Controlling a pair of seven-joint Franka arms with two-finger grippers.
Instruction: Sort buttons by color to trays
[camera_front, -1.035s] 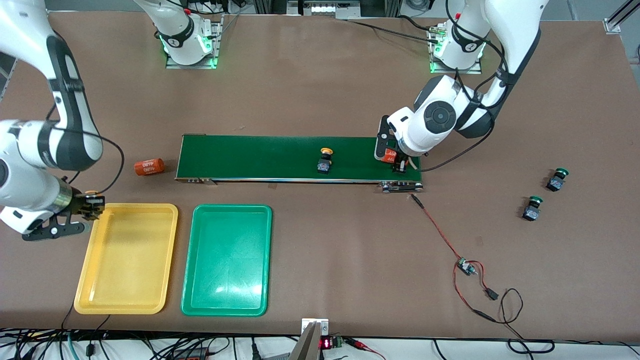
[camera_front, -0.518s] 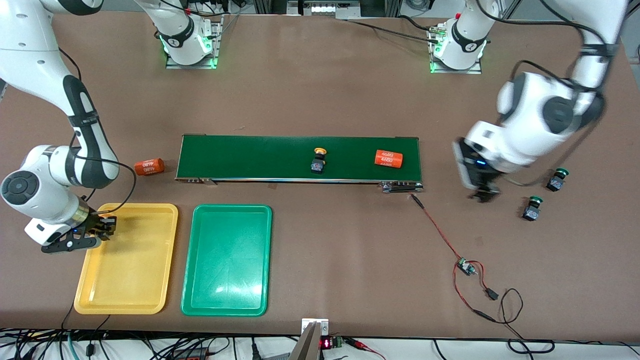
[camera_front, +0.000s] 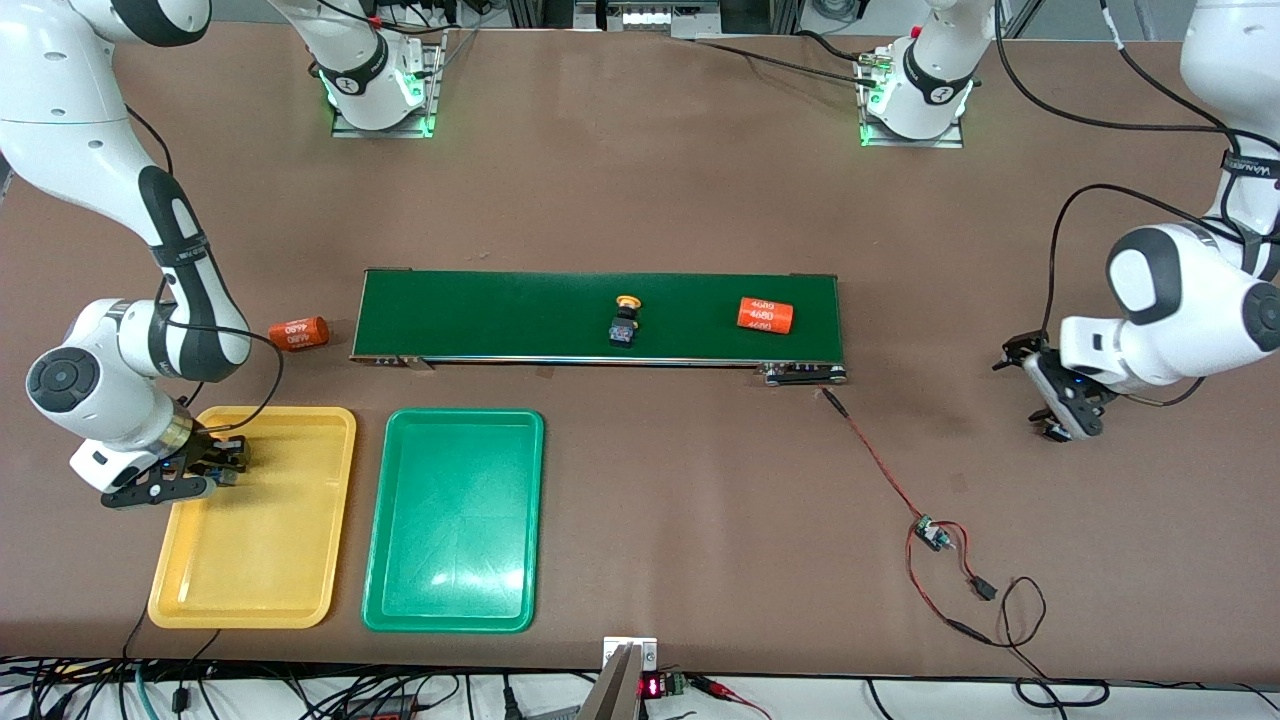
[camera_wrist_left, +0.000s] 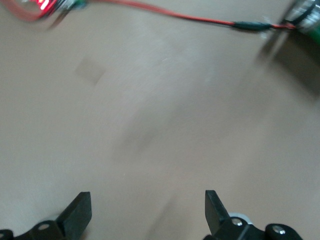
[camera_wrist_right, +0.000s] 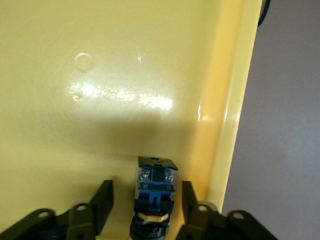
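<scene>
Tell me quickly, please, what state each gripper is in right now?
Left gripper: open, holding nothing, over bare table.
Right gripper: open around a yellow button over the yellow tray.

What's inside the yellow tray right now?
One yellow-capped button lies in the yellow tray near its rim, between the right gripper's parted fingers. In the front view that gripper hides it; the rest of the tray shows bare.

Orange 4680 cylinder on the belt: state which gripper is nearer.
Left. The left gripper is past the belt's end nearest the cylinder; the right gripper is over the yellow tray.
</scene>
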